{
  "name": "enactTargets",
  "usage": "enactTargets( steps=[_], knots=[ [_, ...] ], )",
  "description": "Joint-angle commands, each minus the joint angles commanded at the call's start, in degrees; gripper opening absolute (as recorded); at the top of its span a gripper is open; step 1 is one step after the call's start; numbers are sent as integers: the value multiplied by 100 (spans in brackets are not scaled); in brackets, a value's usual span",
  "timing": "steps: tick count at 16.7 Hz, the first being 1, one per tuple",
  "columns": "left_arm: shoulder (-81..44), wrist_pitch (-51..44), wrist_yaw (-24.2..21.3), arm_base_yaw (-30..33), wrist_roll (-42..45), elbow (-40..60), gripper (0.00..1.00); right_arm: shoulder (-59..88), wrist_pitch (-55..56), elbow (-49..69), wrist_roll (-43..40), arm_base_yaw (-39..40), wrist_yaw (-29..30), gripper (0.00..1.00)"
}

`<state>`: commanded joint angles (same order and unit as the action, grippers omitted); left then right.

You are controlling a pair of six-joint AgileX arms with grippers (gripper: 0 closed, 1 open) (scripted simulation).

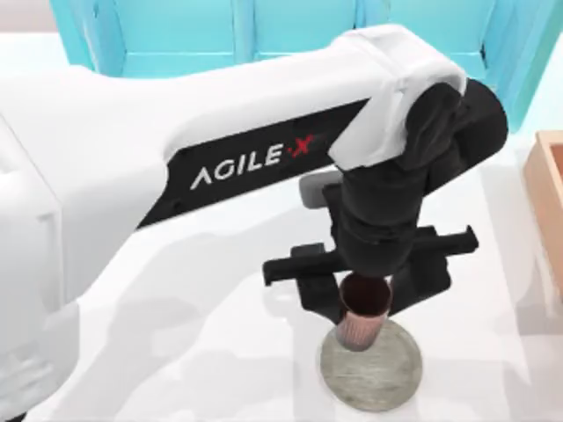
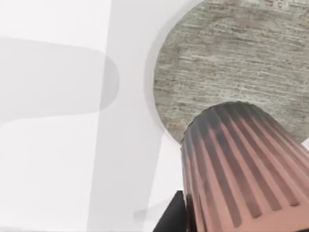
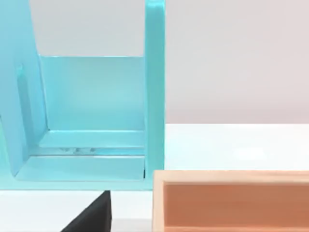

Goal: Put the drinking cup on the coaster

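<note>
White tabletop (image 1: 176,352) under everything, bare and open across the top view's left and near side; turquoise rack (image 1: 264,35) standing along the far edge, its upright dividers also close ahead in the right wrist view; pale wooden box (image 1: 550,202) at the table's right edge, well apart from the work; plenty of free surface between box and coaster.

One drinking cup (image 1: 362,318), one coaster (image 1: 371,367), one rack, one box; two arms, the left one reaching across the table from the left, the right one parked toward the rack and box.

Left gripper (image 1: 365,286) directly above the cup, fingers closed narrow on the ribbed copper-pink wall near the rim, cup upright between them, dark inside facing up; dark fingertip (image 2: 169,217) beside the cup's wall in the left wrist view.

Cup over the coaster's far-left part, base overlapping the grey disc's edge; whether base touches the stone surface or hangs just above, cannot tell; most of the disc bare toward the near right.

Right gripper fingers: cannot tell.
</note>
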<state>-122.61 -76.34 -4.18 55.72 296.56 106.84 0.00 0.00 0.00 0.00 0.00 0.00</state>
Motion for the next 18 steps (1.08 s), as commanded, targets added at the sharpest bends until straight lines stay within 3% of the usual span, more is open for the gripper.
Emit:
enactTargets(
  steps=[6, 13, 18],
  knots=[
    [-153, 156, 108, 96, 842, 294, 0, 0, 0, 0, 0, 0, 0, 100],
    [-132, 166, 109, 60, 839, 269, 0, 0, 0, 0, 0, 0, 0, 100],
    [-232, 992, 149, 67, 789, -358, 0, 0, 0, 0, 0, 0, 0, 100]
  ],
)
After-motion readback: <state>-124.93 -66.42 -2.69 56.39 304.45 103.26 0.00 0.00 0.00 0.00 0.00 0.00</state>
